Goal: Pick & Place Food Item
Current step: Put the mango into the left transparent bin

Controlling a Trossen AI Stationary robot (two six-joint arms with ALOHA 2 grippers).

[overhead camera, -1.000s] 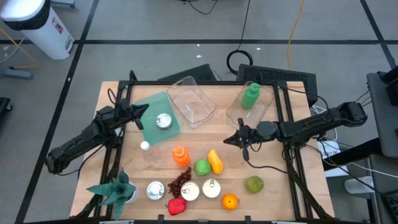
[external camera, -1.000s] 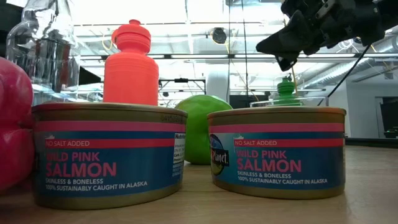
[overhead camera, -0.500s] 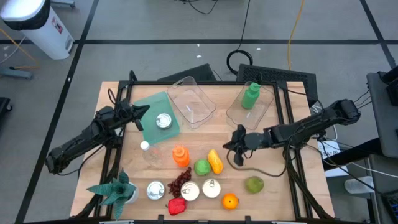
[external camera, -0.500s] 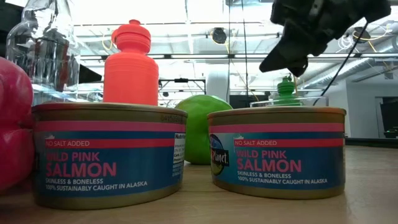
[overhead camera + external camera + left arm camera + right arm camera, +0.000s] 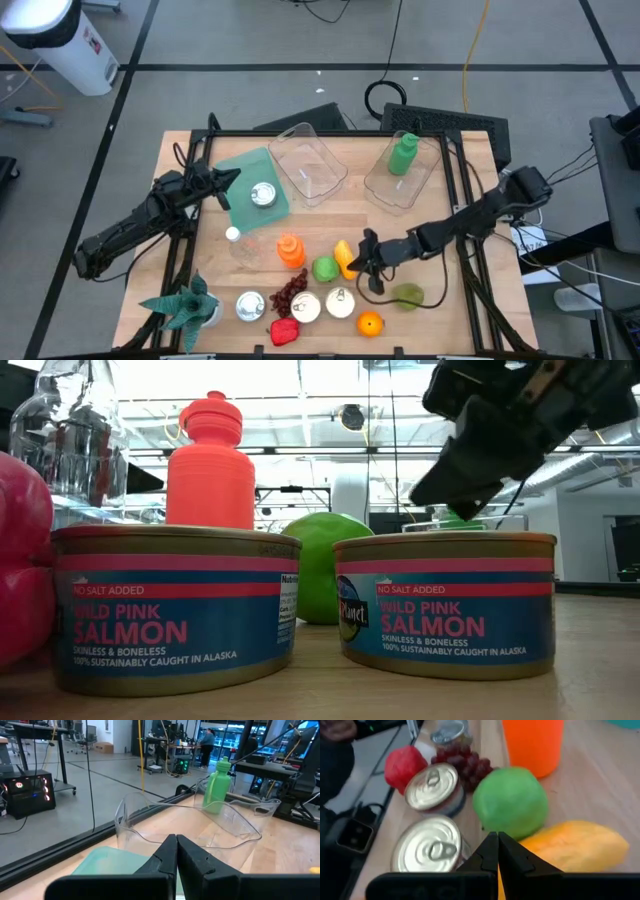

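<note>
Yellow mango (image 5: 346, 258) now under advanced right pincer (image 5: 362, 262).

Even overhead light falls on the table (image 5: 440, 220), leaving only soft, short shadows. In the low view, bright ceiling glare washes out the room beyond the salmon cans (image 5: 445, 602). Past the right gripper's fingers (image 5: 490, 851), the green fruit (image 5: 511, 802) looks soft and blurred.

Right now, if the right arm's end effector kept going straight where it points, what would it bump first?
Probably the yellow mango just ahead of the shut right end effector, or the green apple beside it; depth is unclear.
</note>
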